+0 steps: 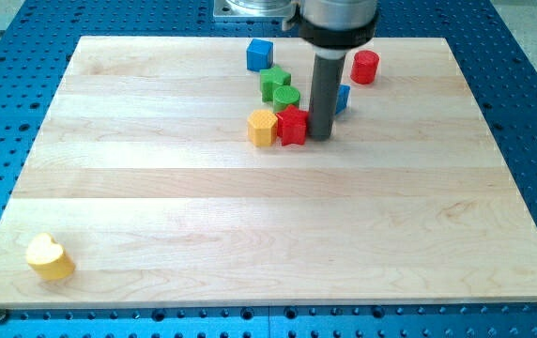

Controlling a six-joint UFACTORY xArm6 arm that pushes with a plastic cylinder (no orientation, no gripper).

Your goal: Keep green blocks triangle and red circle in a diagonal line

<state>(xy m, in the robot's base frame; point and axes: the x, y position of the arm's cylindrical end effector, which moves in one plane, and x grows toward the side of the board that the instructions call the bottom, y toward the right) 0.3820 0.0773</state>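
My tip (320, 137): a bare rod with no claw, holding nothing, just right of the red block (293, 126)
Green blocks: star-like block (274, 82), round one (286, 98) touching below
Red cylinder (365, 67): near the view's top, apart
Orange block (263, 127): touching the red block's left
Board (250, 235): wooden

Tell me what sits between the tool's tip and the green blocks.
My tip rests at the right side of the red block. That red block lies between the tip and the green round block, with the green star-like block just beyond it toward the view's top. The red cylinder stands apart at the view's upper right, unobstructed.
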